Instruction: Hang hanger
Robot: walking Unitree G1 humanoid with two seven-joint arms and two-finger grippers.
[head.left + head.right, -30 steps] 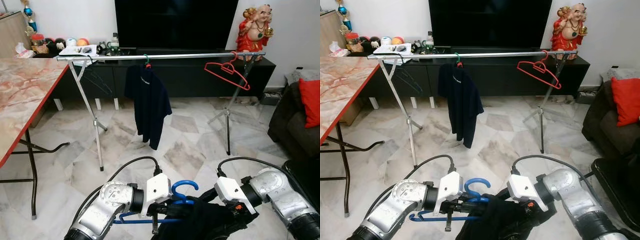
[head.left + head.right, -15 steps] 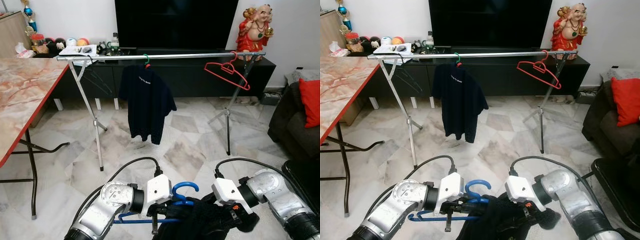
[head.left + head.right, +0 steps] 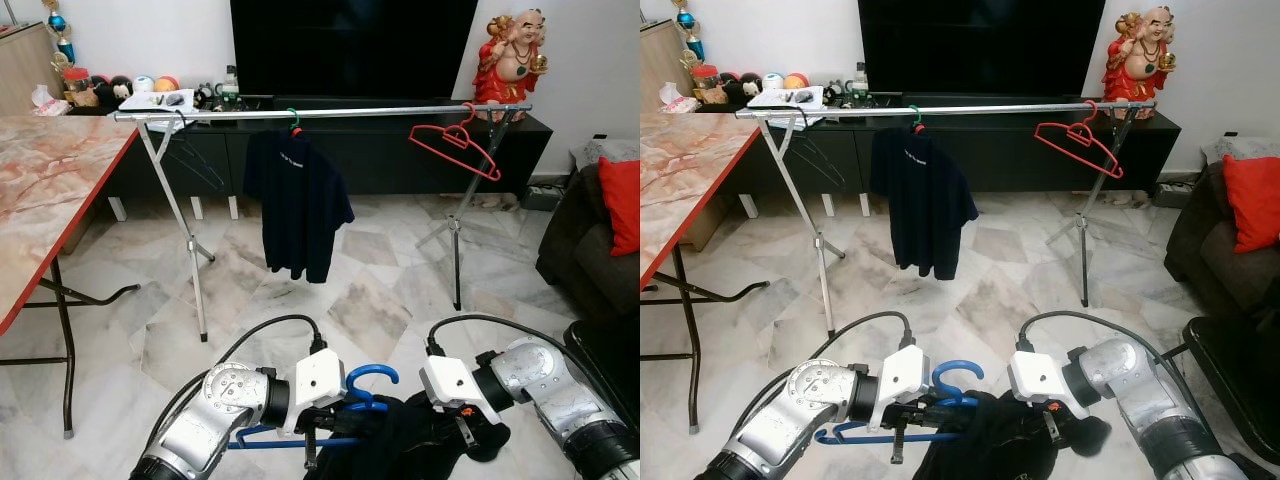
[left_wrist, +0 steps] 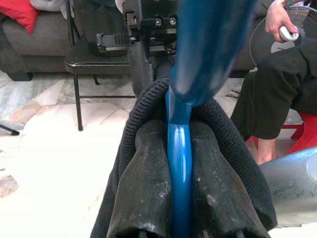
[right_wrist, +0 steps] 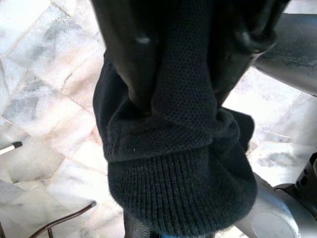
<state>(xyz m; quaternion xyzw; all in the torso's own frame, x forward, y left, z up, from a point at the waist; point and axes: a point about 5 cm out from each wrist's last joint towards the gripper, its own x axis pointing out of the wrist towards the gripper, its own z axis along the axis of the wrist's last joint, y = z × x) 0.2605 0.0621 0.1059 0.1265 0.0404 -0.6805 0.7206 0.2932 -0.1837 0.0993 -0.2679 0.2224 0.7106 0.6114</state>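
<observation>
Blue hanger (image 3: 345, 405): plastic, hook uppermost, bar level across the robot's front, draped in a black knit garment (image 3: 400, 450). Held low, clenched in the left pincer (image 4: 179, 163). Right pincer (image 5: 188, 64) grips the garment's plain knit just behind its ribbed edge. Rail (image 3: 330, 113) stands well ahead and higher, long axis crosswise; free span between navy shirt (image 3: 298, 205) and red hanger (image 3: 455, 145).

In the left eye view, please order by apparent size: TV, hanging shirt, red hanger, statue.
1. TV
2. Hanging shirt
3. Red hanger and statue: these look about alike, so I do not rank them.
</observation>
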